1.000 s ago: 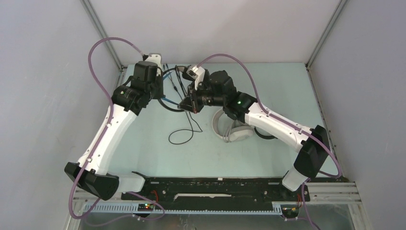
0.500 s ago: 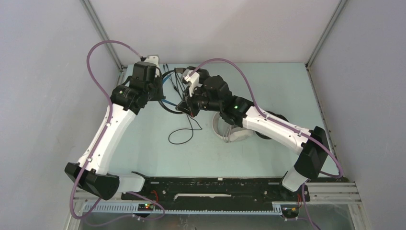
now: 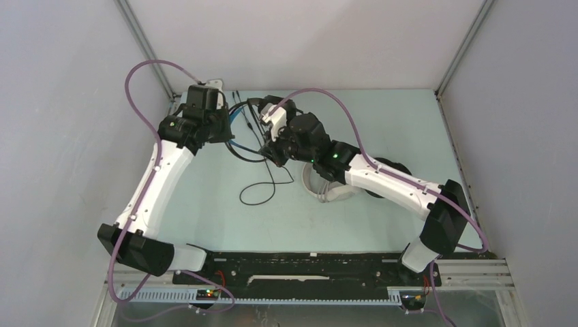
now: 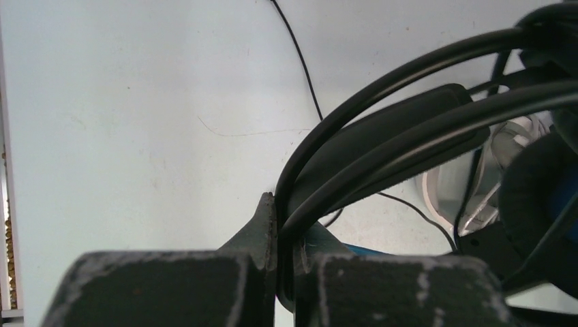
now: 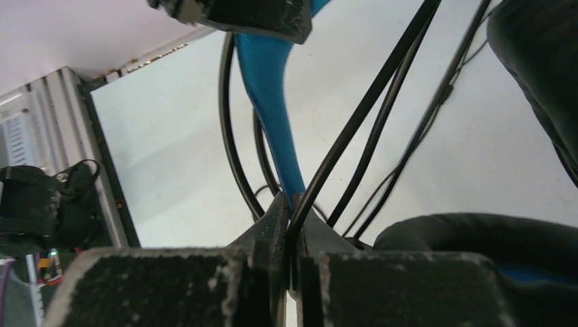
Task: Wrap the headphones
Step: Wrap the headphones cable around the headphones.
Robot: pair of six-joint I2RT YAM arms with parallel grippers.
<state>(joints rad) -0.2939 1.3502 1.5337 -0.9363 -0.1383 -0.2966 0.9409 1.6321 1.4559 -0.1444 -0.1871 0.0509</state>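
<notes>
The black headphones with the blue headband [image 3: 240, 121] are held up at the back left of the table. My left gripper [image 3: 229, 129] is shut on the thin black rails of their headband [image 4: 382, 129]; the jaws [image 4: 292, 228] pinch the rails. My right gripper [image 3: 272, 154] is shut on their thin black cable [image 5: 354, 122], close beside the blue band [image 5: 269, 88], with the cable pinched between the jaws [image 5: 293, 218]. The cable's loose loop [image 3: 259, 194] lies on the table. White-grey headphones [image 3: 330, 188] lie under the right forearm. All-black headphones [image 3: 390, 167] are partly hidden behind that arm.
The pale table [image 3: 204, 204] is fenced by grey walls and metal corner posts [image 3: 146, 48]. A black rail [image 3: 307, 266] with both arm bases runs along the near edge. The left gripper's body [image 5: 238, 17] hangs just to the left of the right gripper's jaws.
My right arm has swung a little to the left and its wrist has turned, with the cable pinched. My left gripper has kept hold of the headphones.
</notes>
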